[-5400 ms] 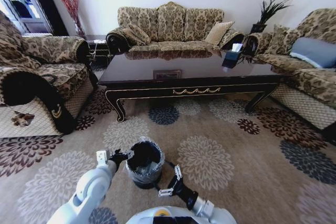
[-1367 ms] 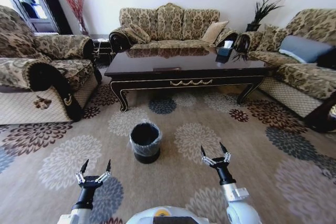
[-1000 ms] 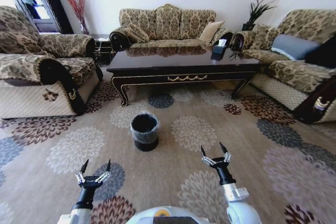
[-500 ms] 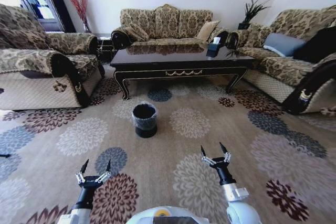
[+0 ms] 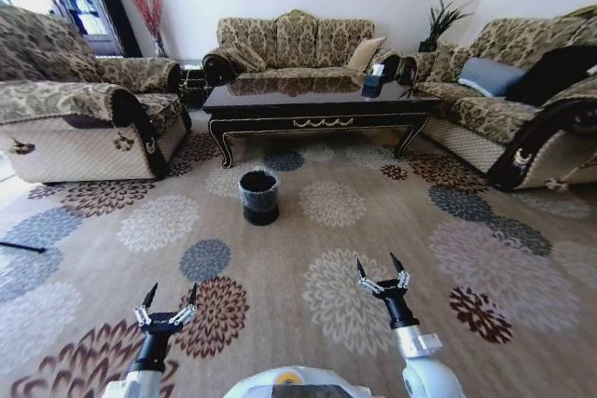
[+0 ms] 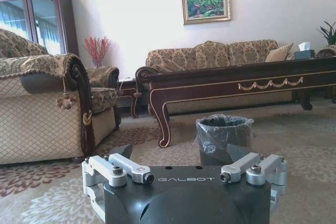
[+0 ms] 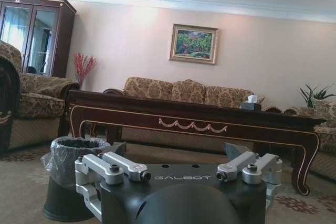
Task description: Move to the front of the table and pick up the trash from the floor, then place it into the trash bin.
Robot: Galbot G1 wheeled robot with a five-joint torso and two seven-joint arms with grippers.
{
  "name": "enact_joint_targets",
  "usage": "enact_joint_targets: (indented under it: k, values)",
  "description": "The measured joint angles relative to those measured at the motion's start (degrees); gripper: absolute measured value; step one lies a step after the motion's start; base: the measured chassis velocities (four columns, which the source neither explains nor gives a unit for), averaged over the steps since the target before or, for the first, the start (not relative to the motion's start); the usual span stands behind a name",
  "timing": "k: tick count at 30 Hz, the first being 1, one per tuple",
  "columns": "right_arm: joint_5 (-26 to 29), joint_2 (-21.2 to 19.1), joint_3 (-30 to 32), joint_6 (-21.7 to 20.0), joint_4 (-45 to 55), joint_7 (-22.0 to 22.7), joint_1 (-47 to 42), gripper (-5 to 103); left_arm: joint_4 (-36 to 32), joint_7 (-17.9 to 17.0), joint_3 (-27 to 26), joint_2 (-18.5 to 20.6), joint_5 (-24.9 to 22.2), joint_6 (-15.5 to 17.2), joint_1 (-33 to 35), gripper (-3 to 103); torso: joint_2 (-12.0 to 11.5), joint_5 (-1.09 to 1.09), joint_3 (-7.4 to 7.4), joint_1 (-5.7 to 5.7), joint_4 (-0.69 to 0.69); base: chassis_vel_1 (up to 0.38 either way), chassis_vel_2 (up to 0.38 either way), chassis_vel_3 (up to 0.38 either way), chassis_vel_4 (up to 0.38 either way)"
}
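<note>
Beige carpet with flower medallions covers the floor [image 5: 392, 230], and I can make out no trash on it. Nearest, the left tool [image 5: 168, 309] and the right tool [image 5: 382, 275] hang low over the carpet, both spread and holding nothing. Farther off, left of centre, stands the bin [image 5: 258, 197], black with a crinkly clear liner that looks light, soft and easy to tip; anything dropped in should go through the middle of its mouth, clear of the rim. Just beyond it runs the worktop [image 5: 317, 100], dark and glossy with a hard gold-trimmed front edge. Sofas [image 5: 84, 123] close in the left, right and far sides. Open carpet around the bin gives wide room for moving; the tight spots are likely the worktop's legs and the sofa bases.
</note>
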Motion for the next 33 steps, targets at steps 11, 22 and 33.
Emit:
enact_joint_targets:
  k: [11,22,33]
  values:
    - [0.0,0.0,0.0,0.0,0.0,0.0,0.0,100,0.0,0.0,0.0,0.0,0.0,0.0,0.0,100,0.0,0.00,0.00,0.01,0.00,0.196,-0.178,-0.190,0.172]
    - [0.0,0.0,0.0,0.0,0.0,0.0,0.0,100,0.0,0.0,0.0,0.0,0.0,0.0,0.0,100,0.0,0.00,0.00,0.01,0.00,0.199,-0.207,-0.209,0.215]
    - [0.0,0.0,0.0,0.0,0.0,0.0,0.0,100,0.0,0.0,0.0,0.0,0.0,0.0,0.0,100,0.0,0.00,0.00,0.01,-0.01,0.186,-0.182,-0.190,0.191]
